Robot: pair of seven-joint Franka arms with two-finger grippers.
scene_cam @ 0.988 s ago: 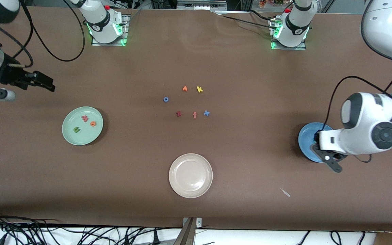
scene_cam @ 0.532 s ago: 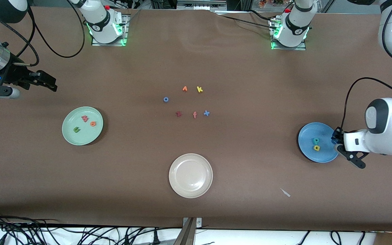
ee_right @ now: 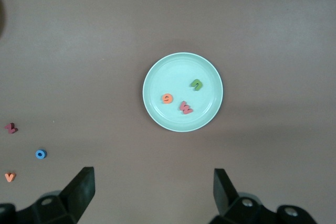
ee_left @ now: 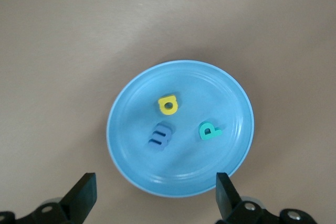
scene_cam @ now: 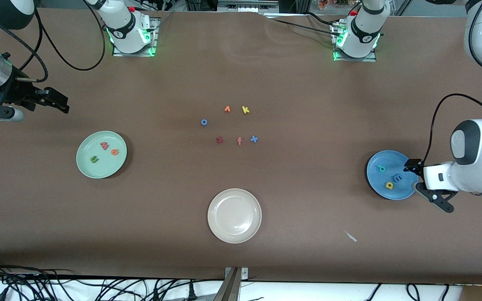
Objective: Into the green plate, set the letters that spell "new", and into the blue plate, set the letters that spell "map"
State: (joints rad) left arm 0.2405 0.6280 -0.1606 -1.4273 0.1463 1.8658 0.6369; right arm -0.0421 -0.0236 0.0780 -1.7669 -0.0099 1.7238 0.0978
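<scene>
The left gripper (ee_left: 152, 195) hangs released over the rim of the blue plate (scene_cam: 375, 180). Its wrist view shows the blue m (ee_left: 160, 135), yellow a (ee_left: 168, 104) and teal p (ee_left: 209, 130) apart; a little earlier the front view showed only two. The right gripper (ee_right: 152, 192) waits open, with n (ee_right: 197, 84), e (ee_right: 167, 98), w (ee_right: 185, 108) in the green plate (ee_right: 157, 108).

High front view, two downward wrist views

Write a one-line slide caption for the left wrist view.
Open left claw over the blue plate holding the yellow a, blue m and teal p.
</scene>
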